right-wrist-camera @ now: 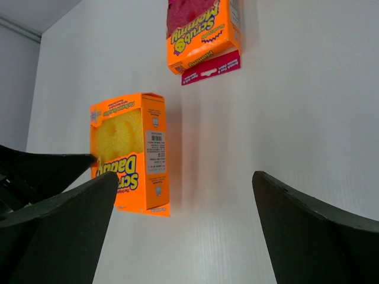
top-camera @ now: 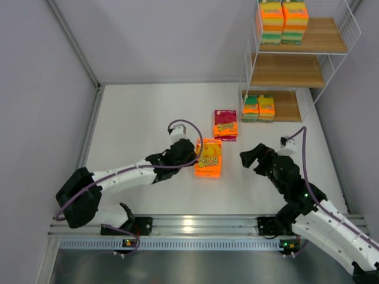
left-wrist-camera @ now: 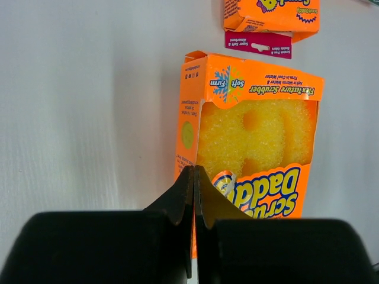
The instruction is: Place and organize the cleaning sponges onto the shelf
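Orange box [left-wrist-camera: 260,83] lying flat on the white table [top-camera: 136,118] reads "Scrub Daddy", "FlexTexture Scrubber" and "Soft / Firm" in the left wrist view, with a yellow sponge [left-wrist-camera: 260,139] behind its window. Left gripper [left-wrist-camera: 193,177] is pinched fully together on nothing, tips at the box's near left edge. The right wrist view makes "Scrub Mommy" legible on the pink-topped box [right-wrist-camera: 201,32]; right gripper [right-wrist-camera: 185,177] gapes wide, empty. Only the overhead view shows the shelf [top-camera: 296,71], with stacked packs [top-camera: 283,22] on its top board and more packs [top-camera: 259,108] on the bottom one.
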Available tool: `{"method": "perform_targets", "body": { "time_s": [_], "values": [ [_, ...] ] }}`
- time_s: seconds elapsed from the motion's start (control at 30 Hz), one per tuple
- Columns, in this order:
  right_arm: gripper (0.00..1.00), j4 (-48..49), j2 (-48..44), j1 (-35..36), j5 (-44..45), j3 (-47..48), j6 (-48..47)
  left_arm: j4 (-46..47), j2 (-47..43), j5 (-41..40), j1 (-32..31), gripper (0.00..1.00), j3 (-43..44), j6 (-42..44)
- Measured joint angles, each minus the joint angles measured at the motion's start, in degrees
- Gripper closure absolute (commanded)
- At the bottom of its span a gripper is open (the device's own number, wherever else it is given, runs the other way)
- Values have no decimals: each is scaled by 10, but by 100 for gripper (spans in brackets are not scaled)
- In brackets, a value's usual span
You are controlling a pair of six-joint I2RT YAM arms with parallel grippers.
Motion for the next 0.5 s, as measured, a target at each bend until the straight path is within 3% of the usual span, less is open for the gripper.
{"method": "perform_targets", "body": {
  "time_s": [0.13,0.3,0.43,0.5],
  "values": [
    [1,2,7,0,23,26,-52,-2,0,-2,0,100,0,-3],
    [1,9,110,-5,85,184,-123,-9,-10,-18,0,100,0,-5],
    [1,21,184,-52,59,283,-163,-15,-15,-40,0,100,0,-4],
    [1,31,201,-72,28,289,-173,-25,-15,-43,2,100,4,0]
  ]
}}
